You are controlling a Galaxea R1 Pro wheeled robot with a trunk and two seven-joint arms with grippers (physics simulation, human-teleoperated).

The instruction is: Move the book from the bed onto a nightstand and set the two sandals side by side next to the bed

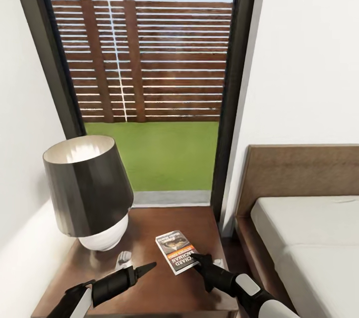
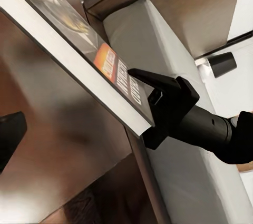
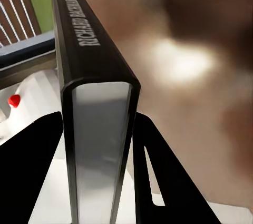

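- Window (image 1: 149,74) fills my head cam from 10 to 1 o'clock: dark frame, slatted fence (image 1: 149,59) behind, grass (image 1: 164,153) below it, white walls either side.
- Bed (image 1: 299,238) at 4 o'clock: brown headboard, off-white mattress, just beside the nightstand w/ a narrow gap between.
- Nightstand (image 1: 149,278) at 6 o'clock, glossy dark-brown top; I'm looking down on it.
- Lamp (image 1: 89,193) at 8 o'clock on the nightstand's far-left part: dark shade, white rounded base. Small pale item by its base, too small to ID.
- Right arm comes in from 5 o'clock. R gripper (image 1: 197,259) is clamped on the book (image 1: 175,251): right wrist cam shows the two black fingers (image 3: 31,171) pressed on both covers, page edge facing the lens, spine w/ white lettering running away.
- Book sits approx centre of the nightstand top, just R of the lamp, cover up, orange band and dark picture visible. Left wrist cam shows it tilted, near edge lifted off the wood; whether the far edge touches the top, can't tell.
- Left arm comes in from 7 o'clock; L gripper (image 1: 144,269) hangs low over the nightstand, near the book's left, not touching it. Fingers are wide open, holding nothing.
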